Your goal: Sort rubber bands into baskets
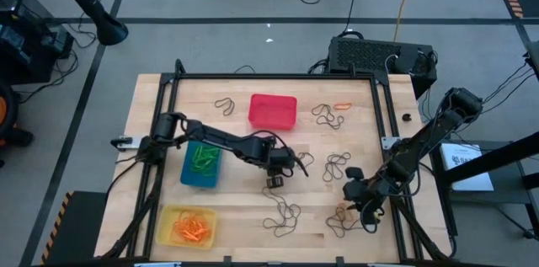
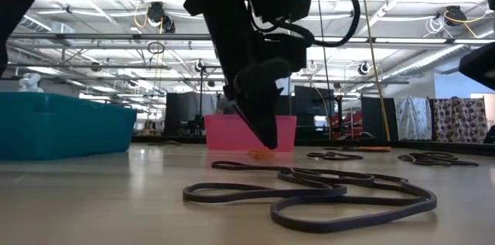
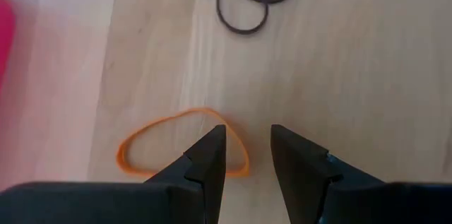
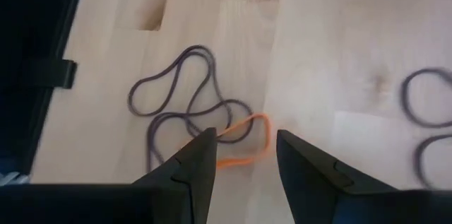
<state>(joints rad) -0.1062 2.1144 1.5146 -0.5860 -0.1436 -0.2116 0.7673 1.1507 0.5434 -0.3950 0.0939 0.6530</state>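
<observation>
Two tools, both with fingers parted, nothing gripped. Left tool sits low mid-counter over an orange band, one finger on its edge. Right tool hovers near the counter's right edge above an orange band overlapping dark bands. Red basket at back, blue basket and yellow basket left.

The table is pale, smooth wood (grain showing); the red basket looks like glossy plastic; the rubber bands are matt.
</observation>
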